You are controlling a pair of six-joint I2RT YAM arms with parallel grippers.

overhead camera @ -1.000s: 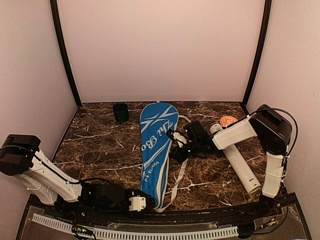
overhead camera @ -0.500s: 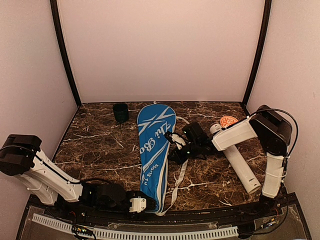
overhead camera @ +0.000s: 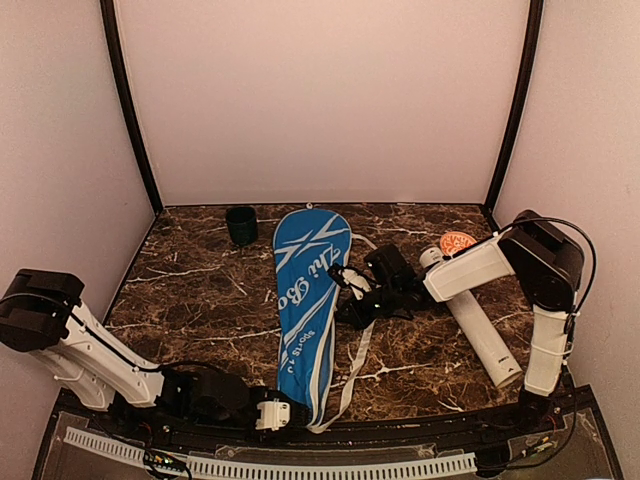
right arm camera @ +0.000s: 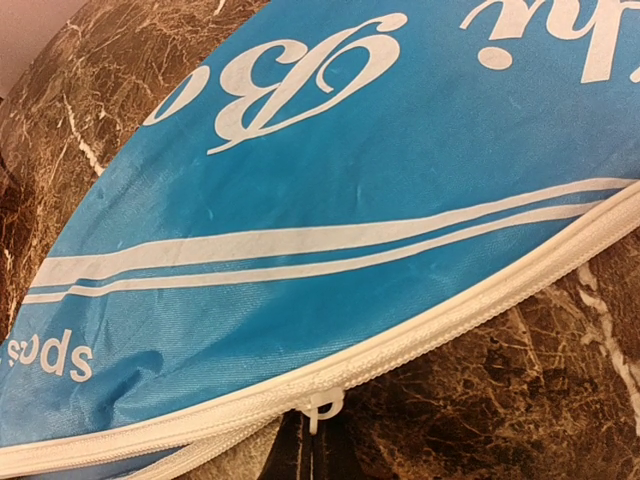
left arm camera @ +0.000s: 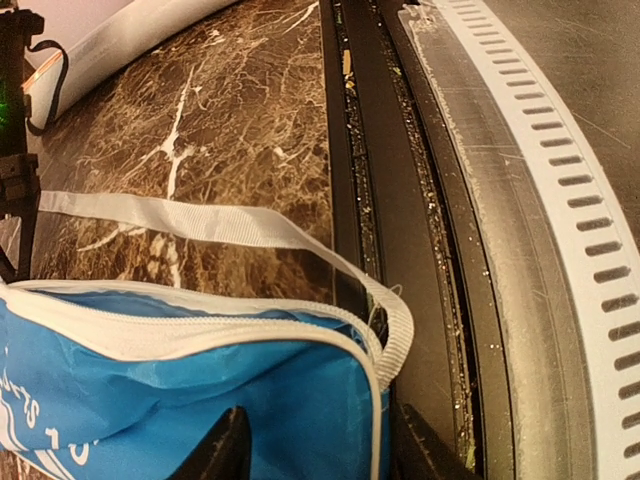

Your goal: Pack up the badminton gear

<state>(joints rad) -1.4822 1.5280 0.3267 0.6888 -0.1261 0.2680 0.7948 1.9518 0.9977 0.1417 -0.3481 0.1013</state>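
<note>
Blue racket bag (overhead camera: 305, 300) laid lengthwise at frame centre, narrow end at bottom edge, left gripper (overhead camera: 272, 415) half open there. Right gripper (overhead camera: 352, 298) placed at bag's right edge by zipper pull (right arm camera: 320, 410); fingertips cut off, grip cannot be told. Risk: zipper jammed by slack fabric or loose strap (left arm camera: 200, 220). Rackets, shuttlecocks unseen. White tube (overhead camera: 480, 335) at lower right, upper end hidden.

Left arm (overhead camera: 100, 360) low, jaws half open; right arm (overhead camera: 470, 268) extended.
</note>
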